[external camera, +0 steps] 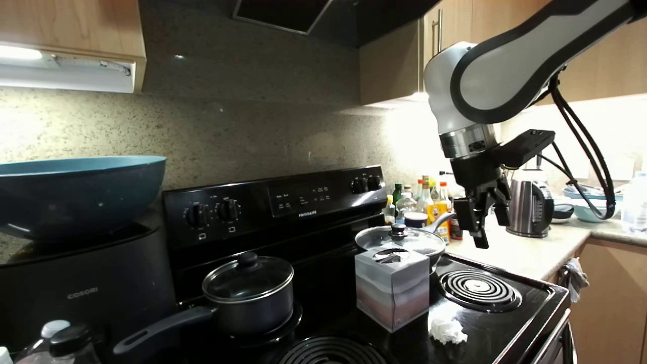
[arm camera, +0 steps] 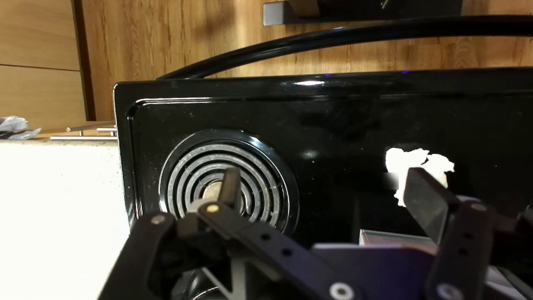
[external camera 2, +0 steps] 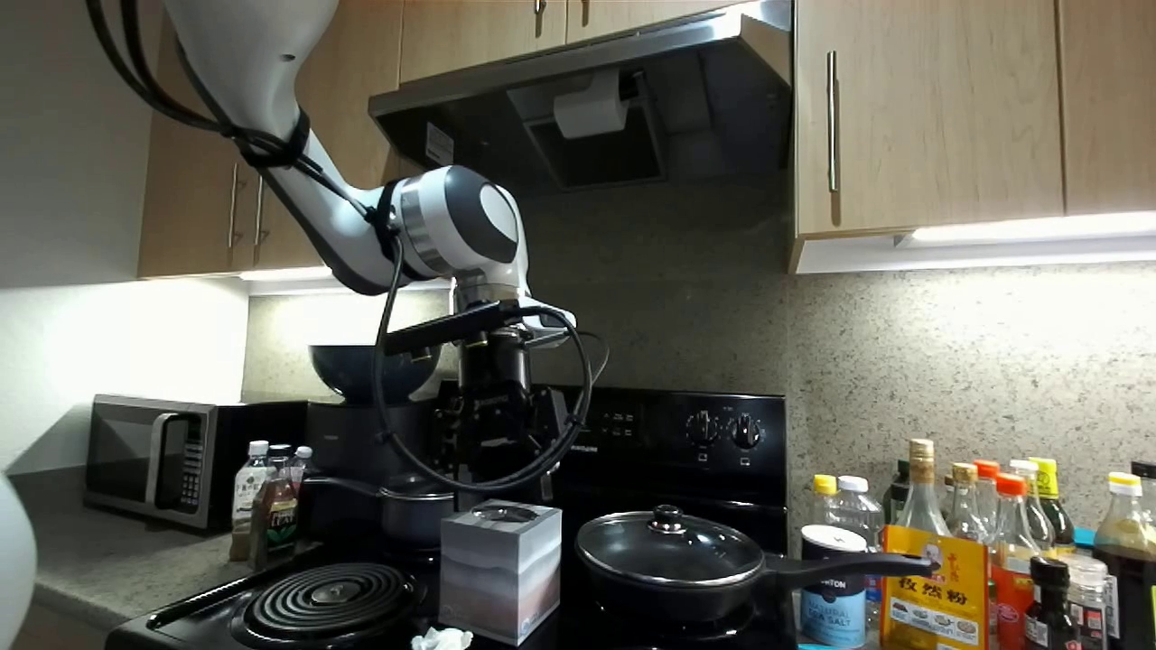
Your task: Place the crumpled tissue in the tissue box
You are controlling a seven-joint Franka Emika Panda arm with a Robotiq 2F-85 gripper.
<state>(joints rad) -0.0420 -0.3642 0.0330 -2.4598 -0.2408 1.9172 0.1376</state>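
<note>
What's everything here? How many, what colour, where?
stove: 1, black, beside counter
tissue box: 1, grey-pink, on stove
crumpled tissue: 1, white, on stove
saucepan: 1, dark, on stove
frying pan: 1, black, on stove
burners: 2 uncovered, dark, on stove
Cosori appliance: 1, black, beside stove
large bowl: 1, blue, on Cosori appliance
kettle: 1, silver-black, on counter
microwave: 1, silver-black, on counter
bottles: many, mixed, on counter
cupboards: several, beige, above counter
paper roll: 1, white, under hood
robot arm: 1, white, above stove
gripper: 1, black, open, above stove
</note>
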